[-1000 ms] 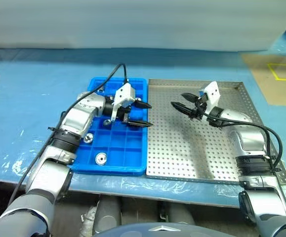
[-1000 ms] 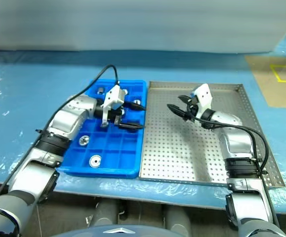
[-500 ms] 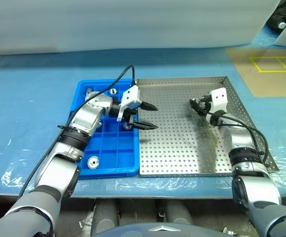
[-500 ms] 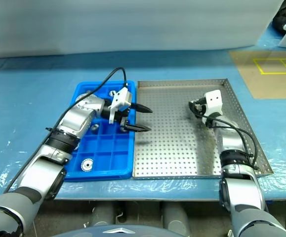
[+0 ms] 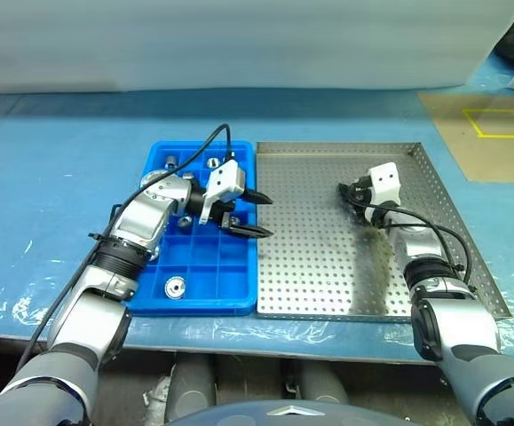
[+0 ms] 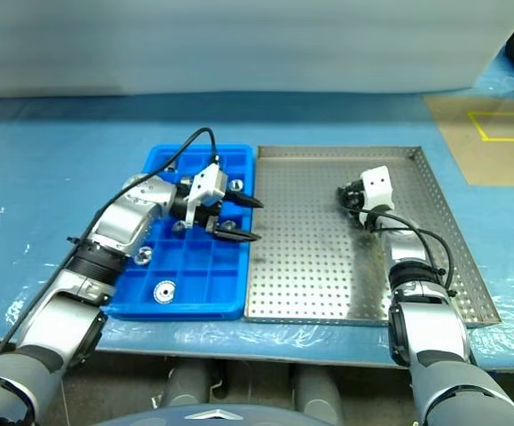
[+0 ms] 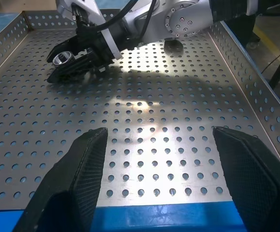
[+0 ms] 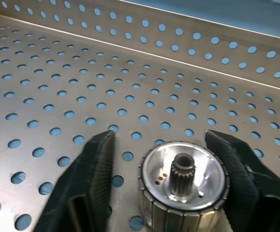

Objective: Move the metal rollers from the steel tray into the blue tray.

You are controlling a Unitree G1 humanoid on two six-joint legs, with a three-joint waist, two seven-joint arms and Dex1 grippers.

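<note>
In the right wrist view a metal roller (image 8: 183, 176), shiny with a toothed centre shaft, stands on the steel tray (image 5: 328, 266). My right gripper (image 5: 347, 195) is low at the tray's back middle. Its fingers flank the roller: one is at its side, the other still shows a gap. The left wrist view shows that same roller (image 7: 61, 59) between the right fingers. My left gripper (image 5: 270, 218) hangs open and empty over the edge where the blue tray (image 5: 208, 266) meets the steel tray. Several rollers lie in the blue tray's compartments, one near the front (image 5: 176, 287).
Both trays sit side by side on a pale blue sheet (image 5: 43, 177) covering the table. A brown patch with yellow tape (image 5: 496, 133) lies on the table at the far right. The steel tray's raised rim (image 5: 434, 169) runs close to my right arm.
The camera view has shifted. My right gripper has dropped to the steel tray's floor, moved right, and narrowed its fingers around a roller. The left gripper has kept still and open.
</note>
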